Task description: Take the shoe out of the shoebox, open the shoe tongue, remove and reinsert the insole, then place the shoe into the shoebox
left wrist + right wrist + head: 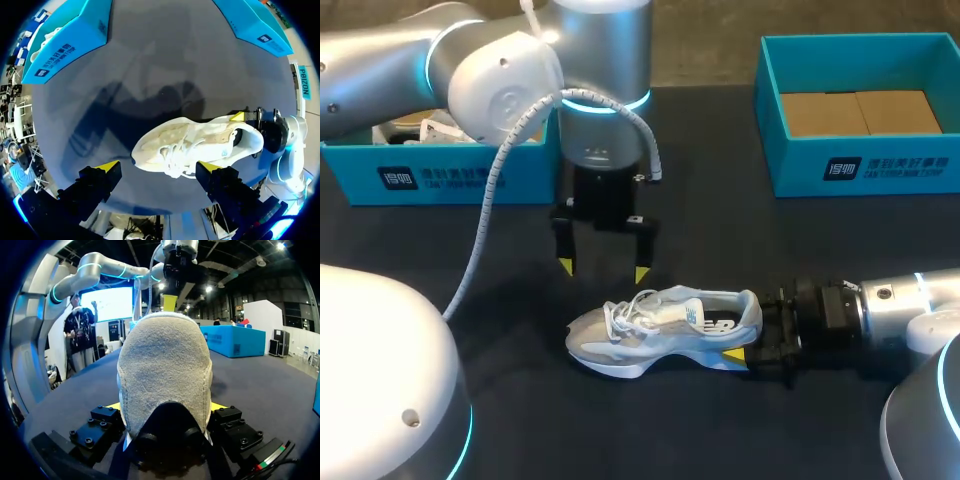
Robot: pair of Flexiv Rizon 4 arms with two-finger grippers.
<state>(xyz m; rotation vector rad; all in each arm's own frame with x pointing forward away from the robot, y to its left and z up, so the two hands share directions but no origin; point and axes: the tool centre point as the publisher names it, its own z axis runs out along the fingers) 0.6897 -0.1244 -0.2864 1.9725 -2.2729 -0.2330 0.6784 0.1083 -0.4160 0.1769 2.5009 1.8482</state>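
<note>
Right end effector (750, 330) is clenched across the heel of the shoe (660, 325), one finger on each side. The sole lies flat on the counter (470, 300), toe toward my left arm's side. Left end effector (603, 268) hangs released above the laces (630, 312), touching nothing.

Assessment: the shoe looks light. Its soft upper is likely to buckle under a pinch; the heel cup and sole should be stiffer, so the heel is the sound anchor. The tongue (668, 305) appears limp and is best taken by its top edge. The shoebox (860, 165) stands well apart.
</note>
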